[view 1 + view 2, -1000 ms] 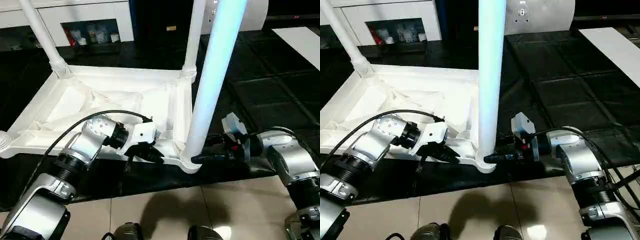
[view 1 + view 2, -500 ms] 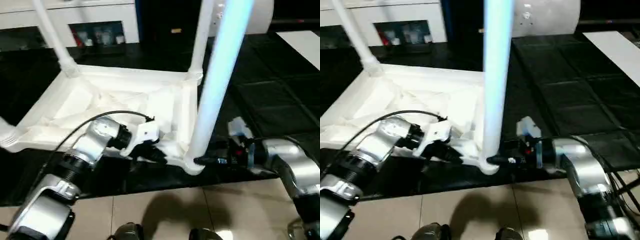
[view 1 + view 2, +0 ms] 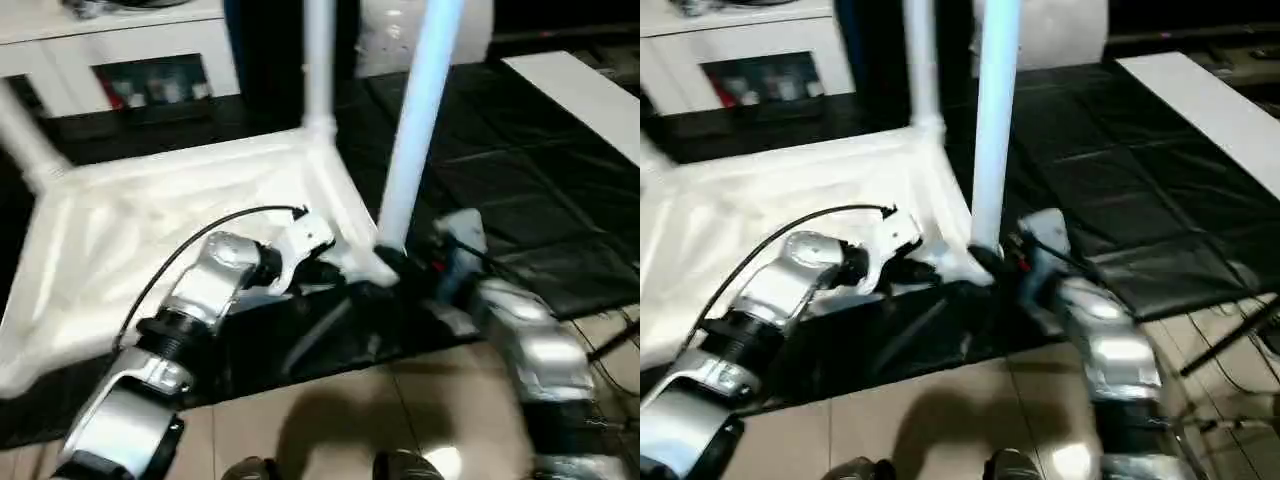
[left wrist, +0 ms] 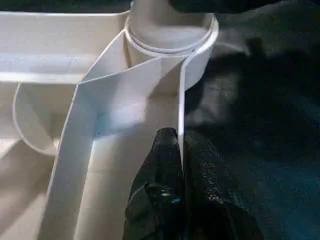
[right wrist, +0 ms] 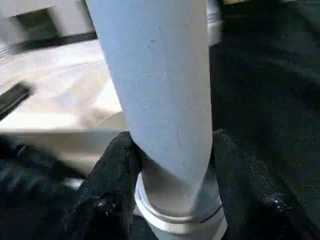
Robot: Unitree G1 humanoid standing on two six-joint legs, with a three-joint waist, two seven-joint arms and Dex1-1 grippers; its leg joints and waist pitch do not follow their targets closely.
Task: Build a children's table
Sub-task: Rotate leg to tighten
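A: What is close to us?

B: The left gripper (image 4: 177,150) is pinched tight on the thin side wall of the upside-down table (image 3: 150,240), which lies on a black mat (image 3: 540,190).

A: And the right gripper (image 5: 170,165)?

B: Its two fingers are part way open and hug the bottom of a leg (image 3: 415,120) in the near corner.

A: Farther back?

B: Another leg (image 3: 318,60) stands in the far corner.
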